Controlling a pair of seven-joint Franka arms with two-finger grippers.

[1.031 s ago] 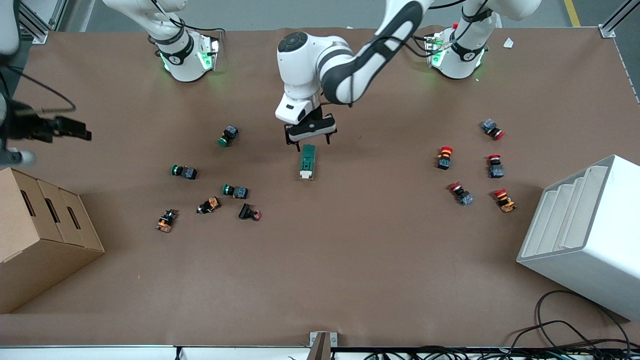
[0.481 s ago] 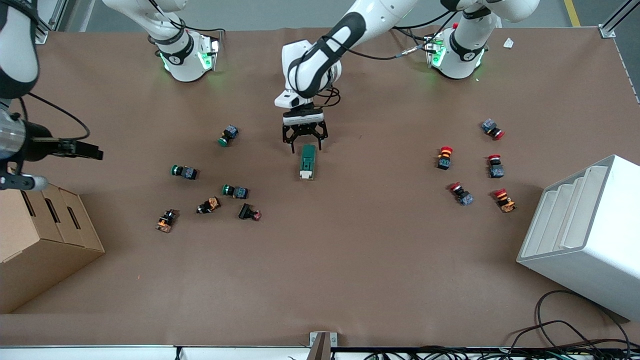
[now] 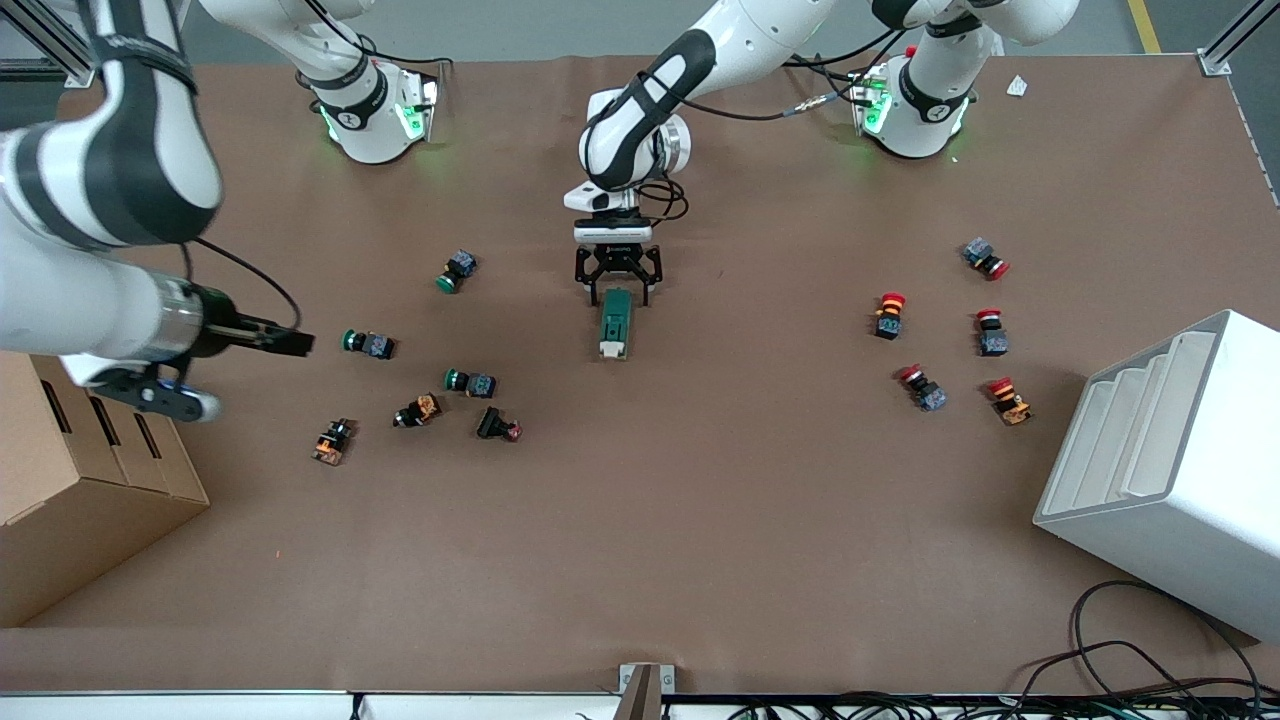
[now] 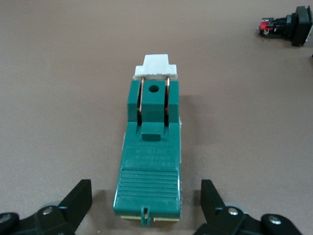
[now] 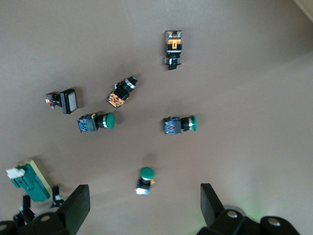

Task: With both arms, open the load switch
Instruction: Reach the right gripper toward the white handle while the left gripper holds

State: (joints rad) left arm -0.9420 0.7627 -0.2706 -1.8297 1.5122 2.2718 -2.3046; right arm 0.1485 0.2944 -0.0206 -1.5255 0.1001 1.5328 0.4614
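The load switch (image 3: pixel 614 324) lies flat mid-table, a dark green block with its white toggle (image 4: pixel 155 67) at the end nearer the front camera. My left gripper (image 3: pixel 618 288) is low at the switch's other end, open. Its fingers (image 4: pixel 78 198) stand on either side of the ribbed end (image 4: pixel 149 183) without touching it. My right gripper (image 3: pixel 290 344) hangs high over the scattered pushbuttons toward the right arm's end of the table. It is open (image 5: pixel 144 198) and holds nothing. The right wrist view shows the switch (image 5: pixel 27 180) off to one side.
Green and orange pushbuttons (image 3: pixel 420 390) are scattered toward the right arm's end, red ones (image 3: pixel 940 340) toward the left arm's end. A cardboard box (image 3: pixel 70 480) and a white stepped bin (image 3: pixel 1170 470) stand at the table's two ends.
The left gripper has come down and squared up around the switch's farther end. The right arm has swung in from the table's edge over the pushbuttons.
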